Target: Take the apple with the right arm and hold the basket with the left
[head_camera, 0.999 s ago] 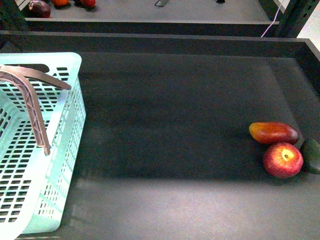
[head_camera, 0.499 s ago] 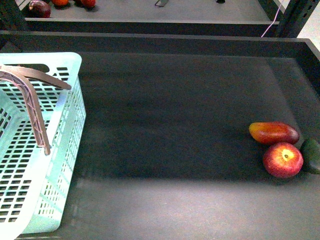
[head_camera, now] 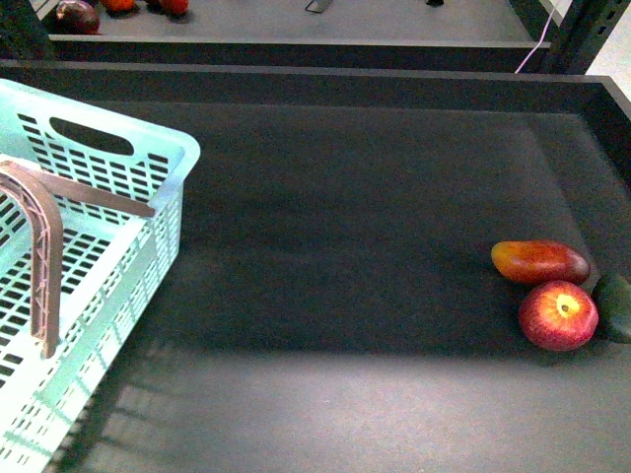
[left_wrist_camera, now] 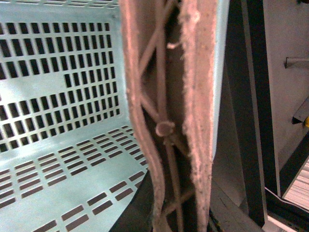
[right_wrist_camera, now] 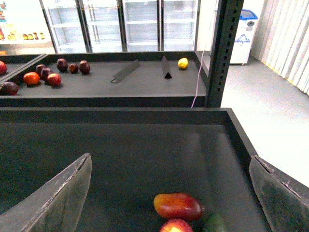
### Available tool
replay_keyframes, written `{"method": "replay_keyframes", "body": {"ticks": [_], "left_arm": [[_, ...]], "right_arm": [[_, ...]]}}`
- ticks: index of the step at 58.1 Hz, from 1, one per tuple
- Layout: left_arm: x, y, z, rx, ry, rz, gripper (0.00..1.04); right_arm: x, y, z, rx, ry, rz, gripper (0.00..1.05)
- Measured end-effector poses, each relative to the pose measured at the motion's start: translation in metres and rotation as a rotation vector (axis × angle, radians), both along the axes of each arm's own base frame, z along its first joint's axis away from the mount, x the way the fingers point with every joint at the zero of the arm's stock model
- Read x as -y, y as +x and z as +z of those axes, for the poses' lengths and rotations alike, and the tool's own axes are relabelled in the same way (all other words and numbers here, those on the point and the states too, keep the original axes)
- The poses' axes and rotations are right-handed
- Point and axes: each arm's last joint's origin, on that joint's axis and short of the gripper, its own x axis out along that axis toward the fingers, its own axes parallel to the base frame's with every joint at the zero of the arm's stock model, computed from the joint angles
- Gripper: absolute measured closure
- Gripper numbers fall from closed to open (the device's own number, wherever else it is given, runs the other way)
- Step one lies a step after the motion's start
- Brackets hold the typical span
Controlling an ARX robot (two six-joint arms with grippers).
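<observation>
Moving the basket by its handle with the left hand looks like the step in hand, and the apple grab is a tight one. It sits at the right end of the dark surface (head_camera: 345, 246), right up against the green fruit (head_camera: 616, 307) and just beside the mango (head_camera: 540, 261). I'd bring the right hand (right_wrist_camera: 170, 158) down from above and turn the fingers (right_wrist_camera: 63, 198) so they slip into the apple's free sides, not where the neighbours crowd it. Otherwise something gets shoved or pinched along.

Right wrist view shows that hand spread wide and empty, short of the fruit pile. The front view shows no arm at all, but it does give the basket (head_camera: 89, 246), well apart at the left. Left wrist view is mostly the ribbed handle (left_wrist_camera: 166, 121) up close. The left hand's fingertips show at the bottom, on either side of the handle.
</observation>
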Motion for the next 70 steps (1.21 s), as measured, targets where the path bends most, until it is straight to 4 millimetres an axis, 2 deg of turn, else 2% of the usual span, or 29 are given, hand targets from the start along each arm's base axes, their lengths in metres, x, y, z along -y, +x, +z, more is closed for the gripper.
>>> {"method": "replay_keyframes", "body": {"ticks": [12, 17, 22, 32, 41, 60, 70], "left_arm": [[0.039, -0.011, 0.034, 0.056, 0.010, -0.146, 0.97], [0.067, -0.010, 0.052, 0.111, -0.010, -0.234, 0.97], [0.086, -0.008, 0.063, 0.144, -0.020, -0.300, 0.97], [0.127, -0.008, 0.081, 0.200, -0.048, -0.460, 0.97], [0.162, -0.015, 0.085, 0.187, -0.063, -0.604, 0.97], [0.204, -0.034, 0.098, 0.217, -0.046, -0.819, 0.97], [0.209, -0.037, 0.098, 0.219, -0.055, -0.858, 0.97]], "right_arm": [[0.000, 0.000, 0.000, 0.000, 0.000, 0.000, 0.09], [0.000, 0.000, 0.000, 0.000, 0.000, 0.000, 0.09], [0.000, 0.000, 0.000, 0.000, 0.000, 0.000, 0.09], [0.000, 0.000, 0.000, 0.000, 0.000, 0.000, 0.09], [0.000, 0.000, 0.000, 0.000, 0.000, 0.000, 0.09], [0.000, 0.000, 0.000, 0.000, 0.000, 0.000, 0.09], [0.000, 0.000, 0.000, 0.000, 0.000, 0.000, 0.09]]}}
